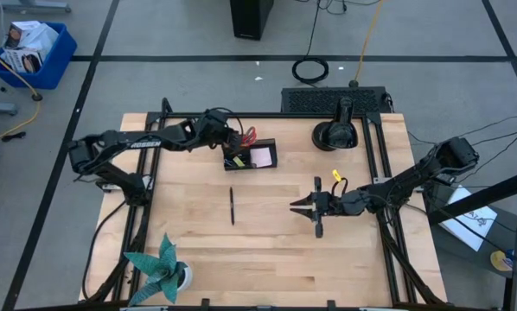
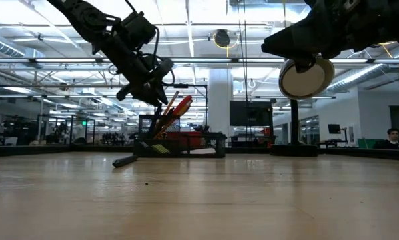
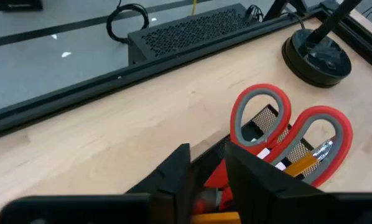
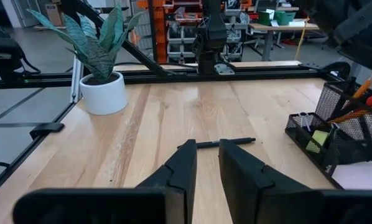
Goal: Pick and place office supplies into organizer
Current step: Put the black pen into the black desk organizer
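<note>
I am hovering the left gripper [image 3: 204, 180] over the organizer [image 1: 250, 156], its jaws standing slightly parted and gripping nothing, the red-handled scissors [image 3: 285, 134] and an orange pencil [image 3: 298, 165] sitting just ahead of them in the cup section. I am holding the right gripper [image 4: 206, 168] well above the surface [image 1: 267, 250], jaws narrowly apart and empty, a black pen [image 4: 226, 143] lying just beyond them.

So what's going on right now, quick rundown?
Left gripper over organizer cup, above the scissors. Right gripper idle mid-table, empty. One pen on table, nothing blocking it.
</note>
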You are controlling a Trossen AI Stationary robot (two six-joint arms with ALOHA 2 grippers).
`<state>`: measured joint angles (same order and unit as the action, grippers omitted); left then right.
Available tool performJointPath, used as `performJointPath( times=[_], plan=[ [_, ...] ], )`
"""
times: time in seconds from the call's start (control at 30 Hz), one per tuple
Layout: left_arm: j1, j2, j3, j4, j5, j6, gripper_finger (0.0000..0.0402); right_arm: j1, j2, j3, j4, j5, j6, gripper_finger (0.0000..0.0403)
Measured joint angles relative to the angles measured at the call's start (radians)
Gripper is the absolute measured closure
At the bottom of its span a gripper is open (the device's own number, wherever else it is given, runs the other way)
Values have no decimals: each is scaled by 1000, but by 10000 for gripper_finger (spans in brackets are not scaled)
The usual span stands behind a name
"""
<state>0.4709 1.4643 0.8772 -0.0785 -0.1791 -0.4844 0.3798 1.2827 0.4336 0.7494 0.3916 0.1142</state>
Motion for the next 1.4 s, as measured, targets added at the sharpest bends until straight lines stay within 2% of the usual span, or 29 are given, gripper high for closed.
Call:
performJointPath(
  times=[0.2, 0.33, 0.47, 0.6, 0.73, 0.8, 0.87, 1.03, 1.23, 1.4],
  plan=[
    [0, -22, 0, -2, 26, -1, 234, 0, 0, 0, -31, 0, 30, 344],
    [-5, -92, 0, -21, 80, -80, 204, 0, 0, 0, -40, 0, 31, 344],
    [-26, -208, 1, -100, 95, -137, 203, 0, 0, 0, -60, 0, 30, 344],
    [-78, -315, 2, -272, 70, -266, 220, 0, 0, 0, -93, 0, 30, 344],
    [-189, -371, 2, -456, 26, -424, 241, 0, 0, 0, -137, 0, 31, 344],
    [-263, -366, 0, -535, -5, -524, 250, 2, 0, 0, -152, -3, 58, 344],
    [-336, -343, -1, -548, -33, -596, 257, 7, 0, 0, -162, -12, 111, 344],
    [-471, -236, 0, -522, -60, -771, 261, 8, 0, 0, -171, -140, 214, 344],
    [-568, -80, 0, -424, 9, -896, 261, 8, 0, 0, -222, -213, 150, 344],
    [-622, 10, 1, -375, 18, -946, 261, -7, 0, -1, -293, -209, 75, 344]
  ],
)
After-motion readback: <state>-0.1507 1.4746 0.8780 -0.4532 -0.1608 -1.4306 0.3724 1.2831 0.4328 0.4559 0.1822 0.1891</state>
